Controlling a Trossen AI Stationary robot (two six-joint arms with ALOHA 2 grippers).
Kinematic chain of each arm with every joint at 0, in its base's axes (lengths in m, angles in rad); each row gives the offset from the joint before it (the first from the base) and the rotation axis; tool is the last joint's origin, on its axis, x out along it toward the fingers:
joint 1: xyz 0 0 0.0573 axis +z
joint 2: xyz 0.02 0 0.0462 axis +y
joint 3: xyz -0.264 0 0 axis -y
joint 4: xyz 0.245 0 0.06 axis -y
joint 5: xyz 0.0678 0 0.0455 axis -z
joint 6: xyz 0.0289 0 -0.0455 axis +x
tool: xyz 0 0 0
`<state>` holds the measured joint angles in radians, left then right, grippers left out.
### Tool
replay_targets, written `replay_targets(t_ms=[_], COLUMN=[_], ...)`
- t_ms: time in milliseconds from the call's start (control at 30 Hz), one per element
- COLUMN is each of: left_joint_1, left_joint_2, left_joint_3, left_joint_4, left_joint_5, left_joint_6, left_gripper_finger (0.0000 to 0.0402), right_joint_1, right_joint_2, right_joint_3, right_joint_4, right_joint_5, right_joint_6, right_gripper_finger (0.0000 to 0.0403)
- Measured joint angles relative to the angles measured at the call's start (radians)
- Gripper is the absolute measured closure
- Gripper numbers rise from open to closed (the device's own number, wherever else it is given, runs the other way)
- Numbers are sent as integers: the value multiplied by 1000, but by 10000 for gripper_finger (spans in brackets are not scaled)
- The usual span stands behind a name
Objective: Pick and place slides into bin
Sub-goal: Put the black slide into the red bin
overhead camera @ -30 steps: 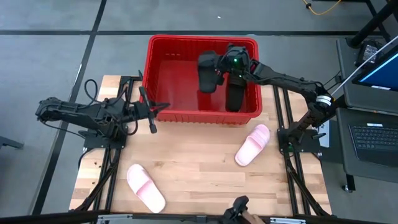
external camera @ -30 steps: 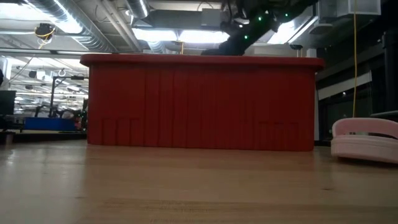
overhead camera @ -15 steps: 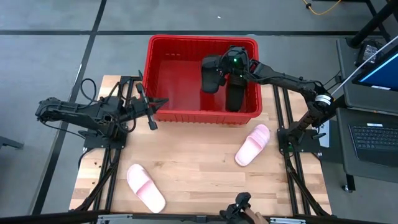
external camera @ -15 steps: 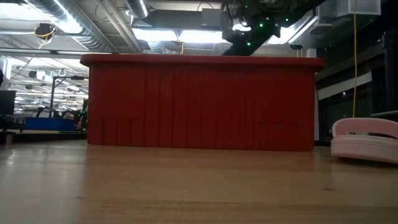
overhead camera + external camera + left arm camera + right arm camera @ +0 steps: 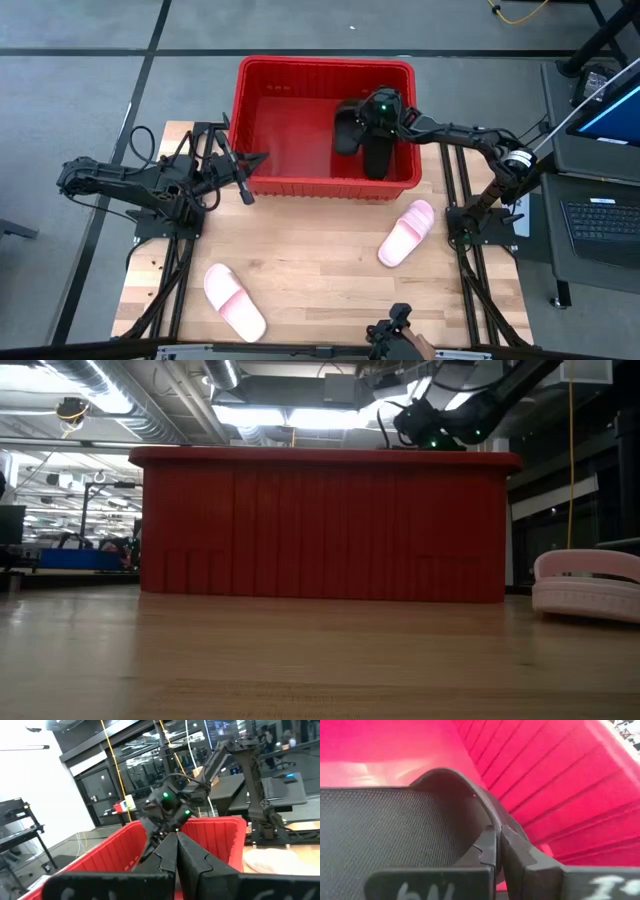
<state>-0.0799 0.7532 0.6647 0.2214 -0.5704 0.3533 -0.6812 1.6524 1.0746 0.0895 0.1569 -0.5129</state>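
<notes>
- The left gripper (image 5: 250, 160) hangs above the front left corner of the large red slotted plastic bin (image 5: 262, 80), its dark fingers (image 5: 192, 857) pressed together on nothing.
- One pale pink wide-strap slide (image 5: 234, 302) lies on the wooden table (image 5: 320, 260) near the front left corner.
- The bin stands at the table's far edge, with a matte black slide (image 5: 379, 155) lying on its floor by the right wall.
- The right gripper (image 5: 366, 120) is inside the bin, pinching the strap of the second matte black slide (image 5: 347, 128), just beside the first.
- The other pale pink slide (image 5: 406, 232) rests on the table in front of the bin's right corner.
</notes>
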Motion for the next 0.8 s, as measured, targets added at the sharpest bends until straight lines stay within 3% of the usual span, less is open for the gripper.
replay_targets(t_ms=[133,800], left_joint_1=[0,0], left_joint_2=[0,0], left_joint_3=[0,0], left_joint_4=[0,23], left_joint_5=[-16,-18], left_joint_6=[7,0], left_gripper_finger=[400,400], right_joint_1=[-11,-29], right_joint_2=[9,133], right_joint_3=[-35,-48], right_joint_4=[51,125], right_joint_5=[-62,-64], right_joint_6=[-45,-77], right_gripper_finger=[389,389])
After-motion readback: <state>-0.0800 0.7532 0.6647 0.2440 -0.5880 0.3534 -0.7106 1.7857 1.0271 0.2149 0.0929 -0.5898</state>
